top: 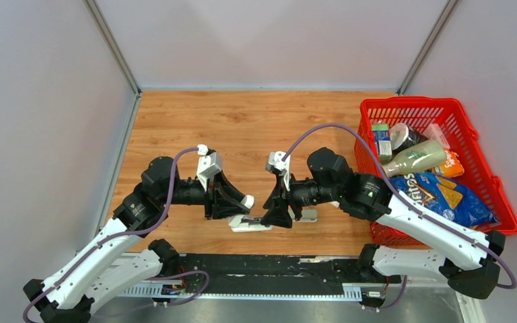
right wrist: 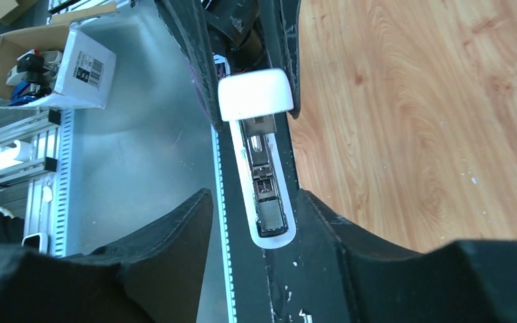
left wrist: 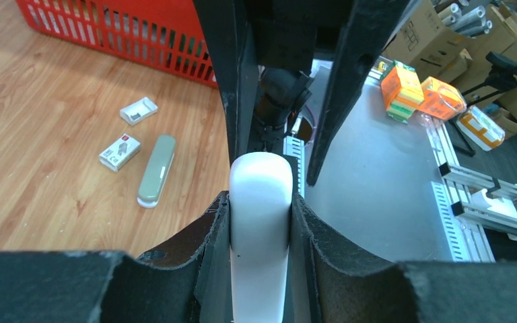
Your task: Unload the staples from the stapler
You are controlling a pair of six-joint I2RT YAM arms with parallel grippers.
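At the near edge of the table, my left gripper (top: 242,213) is clamped on the rounded end of the white plastic stapler (left wrist: 260,202), pads pressed against both its sides. My right gripper (right wrist: 256,202) stands spread wide around the stapler's other end, one finger just beside it, gripping nothing. The grey metal magazine channel (right wrist: 264,171) lies exposed; I cannot tell whether staples sit inside. Below is the black base strip (right wrist: 246,289), between the wooden tabletop (right wrist: 410,134) and a silver metal ledge (right wrist: 141,148). If my right fingers close off-centre, the body may twist in my left's hold, spilling loose staples off the edge. Farther out lie a grey-green stapler (left wrist: 156,169) and a red plastic basket (top: 410,108).
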